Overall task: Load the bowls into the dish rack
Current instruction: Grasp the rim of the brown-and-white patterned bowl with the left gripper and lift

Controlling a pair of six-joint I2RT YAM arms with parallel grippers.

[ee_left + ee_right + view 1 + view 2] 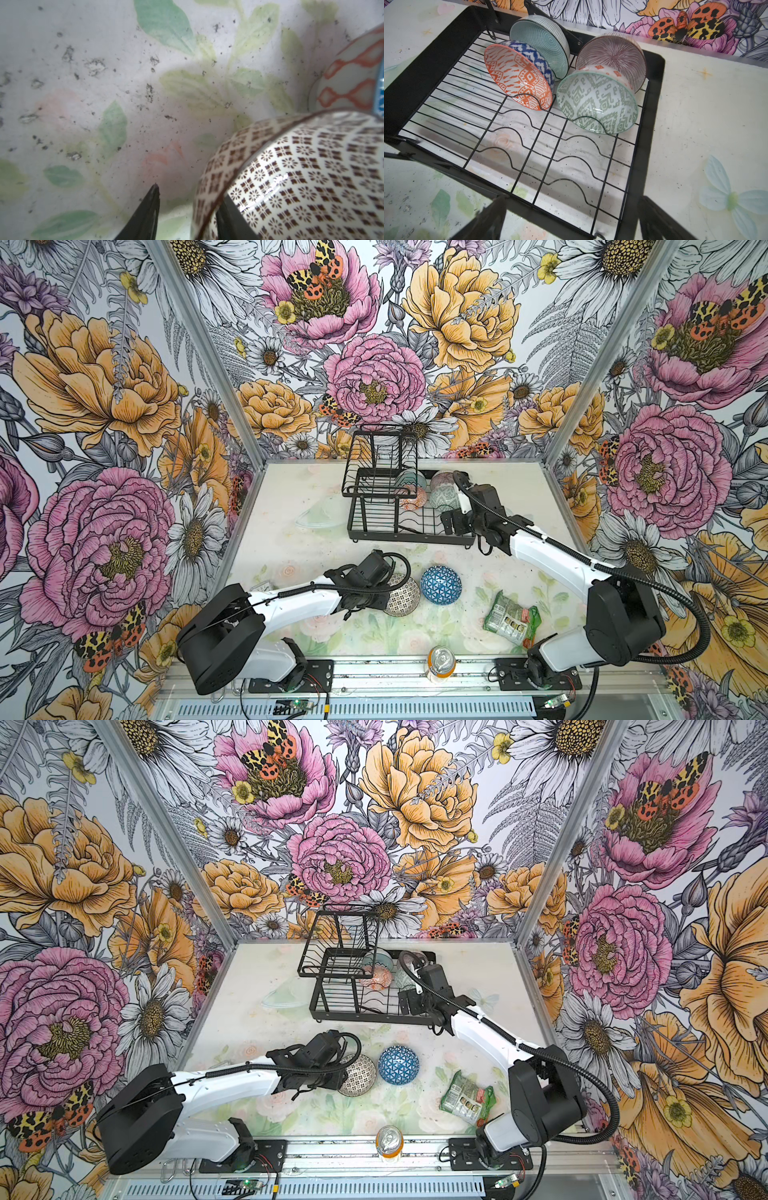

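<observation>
Left wrist view: the left gripper (191, 193) straddles the rim of the small black-and-white lattice ceramic bowl (291, 176), one finger (230, 218) inside and the outer one clear of the wall, not pinching. Just beside it, the round blue-triangle bowl (441, 585) sits upright on the table (291, 531). The right gripper (573, 199) is spread wide and empty over the black wire dish rack (654, 104), with four patterned bowls (596, 104) in its far slots.

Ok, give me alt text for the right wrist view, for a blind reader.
Four bowls stand on edge in a black wire dish rack: an orange-white bowl in front of a pale teal bowl, and a grey-green bowl in front of a pink-striped bowl. The right gripper is open above the rack's unfilled part.
</observation>
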